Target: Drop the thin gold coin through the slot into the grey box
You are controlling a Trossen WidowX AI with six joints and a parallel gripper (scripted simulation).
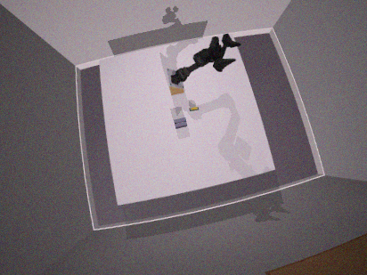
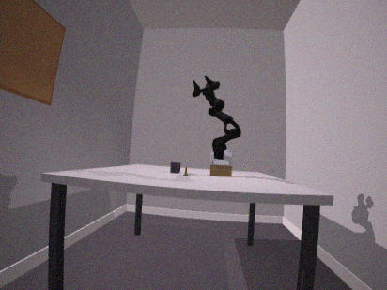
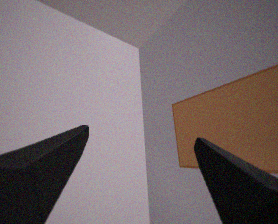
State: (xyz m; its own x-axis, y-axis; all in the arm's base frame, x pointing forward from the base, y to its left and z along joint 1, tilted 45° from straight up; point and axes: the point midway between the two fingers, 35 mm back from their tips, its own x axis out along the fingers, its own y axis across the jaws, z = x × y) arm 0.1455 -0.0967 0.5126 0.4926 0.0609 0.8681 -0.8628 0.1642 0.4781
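Observation:
The gold coin stands on edge in its small dark-green holder on the table. The grey box is near it, to its lower left in the top view and to its left in the exterior view. A dark line runs across the box's top in the top view; the slot is too small to make out clearly. My gripper is open and empty, raised high above the table and well away from coin and box. The wrist view shows neither of them.
The arm's base stands on the white table, with an orange-tan block in front of it, not far from the coin. The wrist view shows walls and an orange-brown panel behind the fingers.

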